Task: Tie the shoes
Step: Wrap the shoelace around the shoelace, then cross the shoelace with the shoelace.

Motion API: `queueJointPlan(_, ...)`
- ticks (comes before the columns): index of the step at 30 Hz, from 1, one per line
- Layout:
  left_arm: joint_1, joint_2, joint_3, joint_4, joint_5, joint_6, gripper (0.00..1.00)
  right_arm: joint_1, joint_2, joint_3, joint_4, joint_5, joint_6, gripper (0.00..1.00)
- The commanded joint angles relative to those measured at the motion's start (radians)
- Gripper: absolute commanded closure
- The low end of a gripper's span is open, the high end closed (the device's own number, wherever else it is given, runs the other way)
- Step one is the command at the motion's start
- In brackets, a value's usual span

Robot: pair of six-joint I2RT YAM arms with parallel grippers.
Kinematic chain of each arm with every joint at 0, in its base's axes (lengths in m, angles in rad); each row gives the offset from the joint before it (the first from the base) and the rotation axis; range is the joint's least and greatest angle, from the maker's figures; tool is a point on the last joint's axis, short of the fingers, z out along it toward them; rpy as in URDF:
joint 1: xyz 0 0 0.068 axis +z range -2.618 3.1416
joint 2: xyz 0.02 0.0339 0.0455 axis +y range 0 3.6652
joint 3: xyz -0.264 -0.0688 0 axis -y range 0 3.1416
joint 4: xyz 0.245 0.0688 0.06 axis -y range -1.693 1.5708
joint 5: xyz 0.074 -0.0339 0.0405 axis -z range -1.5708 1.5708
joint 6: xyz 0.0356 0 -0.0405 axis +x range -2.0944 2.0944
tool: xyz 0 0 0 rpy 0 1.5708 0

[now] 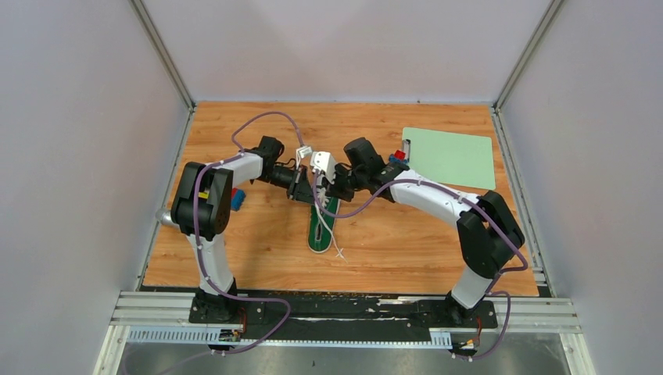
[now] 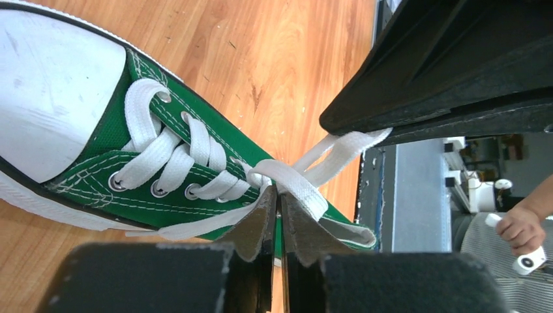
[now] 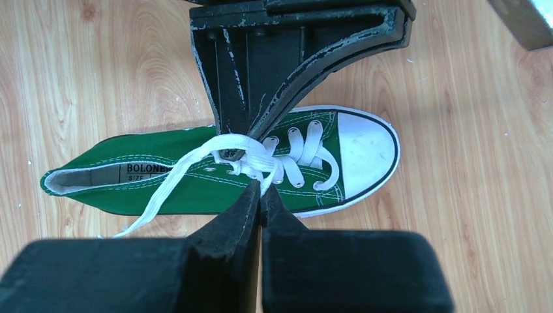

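One green sneaker (image 1: 320,231) with a white toe cap lies mid-table, toe towards the back. Both grippers meet over its top eyelets. In the left wrist view my left gripper (image 2: 279,194) pinches the white lace (image 2: 295,186) at its tips, jaws together but for a hairline gap, above the shoe (image 2: 130,202). My right gripper (image 3: 261,186) is shut on lace strands at the crossing above the shoe (image 3: 195,190). From the left wrist view two strands run taut into the right gripper (image 2: 347,135). One loose lace (image 3: 171,184) trails off the shoe's side.
A pale green mat (image 1: 452,156) lies at the back right, with small red and blue pieces (image 1: 400,156) at its corner. A blue block (image 1: 238,198) sits by the left arm. A loose lace end (image 1: 338,251) rests beside the heel. White walls enclose the table.
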Motion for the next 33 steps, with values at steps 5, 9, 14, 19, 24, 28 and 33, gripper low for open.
queueJointPlan(5,-0.020,-0.071,0.080,-0.172,-0.102,0.229,0.72,-0.012,0.021,0.046,0.012,-0.059,0.061,1.00)
queueJointPlan(9,-0.020,-0.071,0.106,-0.250,-0.123,0.332,0.66,-0.012,0.020,0.049,0.010,-0.067,0.069,1.00)
queueJointPlan(14,-0.020,-0.058,0.150,-0.321,-0.146,0.455,0.62,-0.013,0.023,0.055,0.006,-0.075,0.070,1.00)
queueJointPlan(19,-0.024,-0.022,0.218,-0.392,-0.119,0.508,0.58,-0.015,0.029,0.060,0.003,-0.079,0.075,1.00)
queueJointPlan(24,-0.044,0.004,0.243,-0.398,-0.136,0.495,0.55,-0.025,0.040,0.071,-0.001,-0.086,0.094,1.00)
queueJointPlan(28,-0.065,0.004,0.235,-0.375,-0.193,0.452,0.54,-0.033,0.046,0.072,-0.003,-0.083,0.095,1.00)
queueJointPlan(33,-0.084,-0.009,0.204,-0.325,-0.208,0.392,0.54,-0.043,0.044,0.070,-0.005,-0.087,0.104,1.00)
